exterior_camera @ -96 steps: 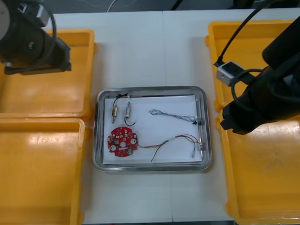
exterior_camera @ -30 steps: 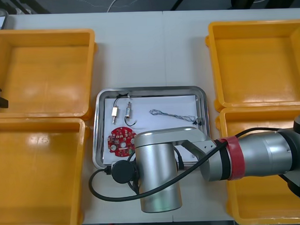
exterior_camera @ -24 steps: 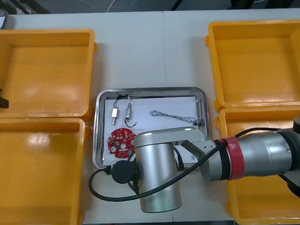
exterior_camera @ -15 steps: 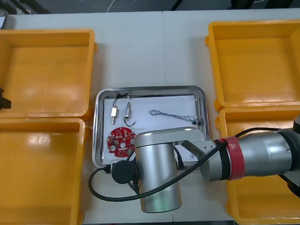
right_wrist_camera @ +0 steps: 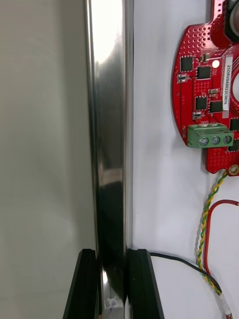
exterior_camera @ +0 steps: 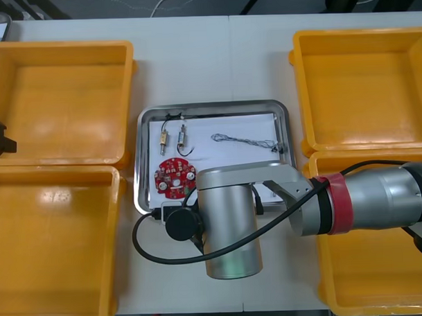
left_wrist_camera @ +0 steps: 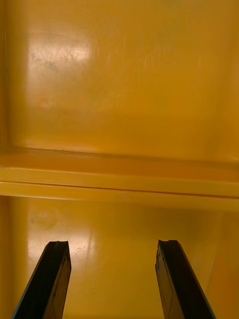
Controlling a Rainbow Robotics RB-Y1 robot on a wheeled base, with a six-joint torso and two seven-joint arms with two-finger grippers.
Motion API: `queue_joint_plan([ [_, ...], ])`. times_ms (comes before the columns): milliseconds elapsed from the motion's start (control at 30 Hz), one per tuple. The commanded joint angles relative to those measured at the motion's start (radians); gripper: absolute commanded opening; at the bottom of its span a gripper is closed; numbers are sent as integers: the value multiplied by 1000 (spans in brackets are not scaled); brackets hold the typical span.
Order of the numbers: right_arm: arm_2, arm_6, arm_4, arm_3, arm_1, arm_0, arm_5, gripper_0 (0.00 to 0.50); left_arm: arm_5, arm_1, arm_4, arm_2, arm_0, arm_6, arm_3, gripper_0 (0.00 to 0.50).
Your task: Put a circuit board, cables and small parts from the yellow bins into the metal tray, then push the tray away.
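On the light table (exterior_camera: 194, 68), the metal tray (exterior_camera: 212, 105) is seen between the yellow bins (exterior_camera: 63, 94). Its near rim is pinched narrowly by the right gripper (right_wrist_camera: 112, 255), close to the circuit board (right_wrist_camera: 204, 89). The left gripper (left_wrist_camera: 112, 249) is held wide apart over the left bins.

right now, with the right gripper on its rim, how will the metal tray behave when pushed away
The metal tray looks rigid, so it should probably slide as one piece on the smooth table. The right gripper is shut on the rim, so slipping seems unlikely. The circuit board and loose cables lie flat and may shift slightly.
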Motion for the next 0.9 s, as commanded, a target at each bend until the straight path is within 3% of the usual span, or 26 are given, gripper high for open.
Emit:
queue_joint_plan([
  [33, 8, 30, 16, 7, -38, -72, -17, 0, 7, -10, 9, -6, -35, -78, -11, 500],
  [900, 8, 139, 16, 202, -39, -223, -120, 0, 7, -10, 9, -6, -35, -78, -11, 500],
])
